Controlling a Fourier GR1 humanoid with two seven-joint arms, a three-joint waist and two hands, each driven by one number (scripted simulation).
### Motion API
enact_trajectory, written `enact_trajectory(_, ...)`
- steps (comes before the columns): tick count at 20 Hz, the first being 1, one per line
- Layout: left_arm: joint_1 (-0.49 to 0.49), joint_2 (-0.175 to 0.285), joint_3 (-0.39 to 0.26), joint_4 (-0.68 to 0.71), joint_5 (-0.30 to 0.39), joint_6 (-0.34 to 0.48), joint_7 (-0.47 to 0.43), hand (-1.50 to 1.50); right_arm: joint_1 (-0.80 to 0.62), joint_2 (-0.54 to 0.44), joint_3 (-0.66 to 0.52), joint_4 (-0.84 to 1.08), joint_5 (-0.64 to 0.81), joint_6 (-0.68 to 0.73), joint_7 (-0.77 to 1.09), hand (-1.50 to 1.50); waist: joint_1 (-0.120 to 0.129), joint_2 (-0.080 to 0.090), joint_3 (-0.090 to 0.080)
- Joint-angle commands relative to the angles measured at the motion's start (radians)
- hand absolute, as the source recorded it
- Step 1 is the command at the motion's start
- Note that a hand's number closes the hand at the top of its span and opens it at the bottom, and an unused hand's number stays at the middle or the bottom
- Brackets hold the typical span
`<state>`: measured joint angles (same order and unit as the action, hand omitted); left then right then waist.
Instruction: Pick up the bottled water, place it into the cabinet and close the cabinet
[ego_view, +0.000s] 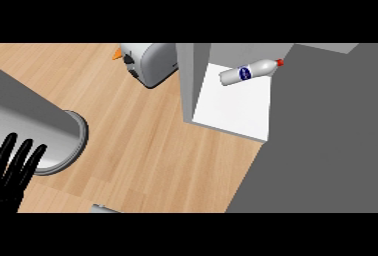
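The bottled water (249, 72), white with a blue label and a red cap, lies on its side on the white shelf floor of the cabinet (235, 107) at the upper right. The cabinet's grey side wall (188, 75) stands left of the bottle. My left hand (16, 167) shows at the lower left edge, fingers straight and pointing up, holding nothing and far from the bottle. My right hand is nowhere in the head view. I cannot make out the cabinet's door.
A silver toaster (151, 62) stands on the wooden counter (155, 150) left of the cabinet, with a small orange thing (117, 54) behind it. A large grey round-based object (40, 132) sits at the left. A dark grey part of the cabinet fills the right of the view.
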<state>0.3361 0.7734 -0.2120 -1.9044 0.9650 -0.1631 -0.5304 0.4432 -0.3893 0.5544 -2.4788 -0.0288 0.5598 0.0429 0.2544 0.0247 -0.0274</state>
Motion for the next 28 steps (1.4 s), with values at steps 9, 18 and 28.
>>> enact_trajectory(9, -0.002, 0.024, 0.033, 0.020, 0.030, -0.033, 0.009, -1.50, -0.187, 0.043, 0.127, 0.022, -0.003, 0.011, 0.168, 1.50, 0.000, 0.008, -0.003)
enact_trajectory(18, -0.011, 0.029, 0.037, 0.023, 0.029, -0.053, 0.009, -1.50, -0.171, 0.063, 0.167, 0.093, -0.140, 0.047, 0.166, 1.50, 0.026, 0.040, 0.000)
enact_trajectory(28, -0.020, 0.035, 0.059, 0.051, 0.041, -0.072, 0.006, -1.50, -0.247, 0.116, 0.050, 0.164, -0.212, -0.012, 0.194, 1.50, 0.014, 0.042, 0.002)
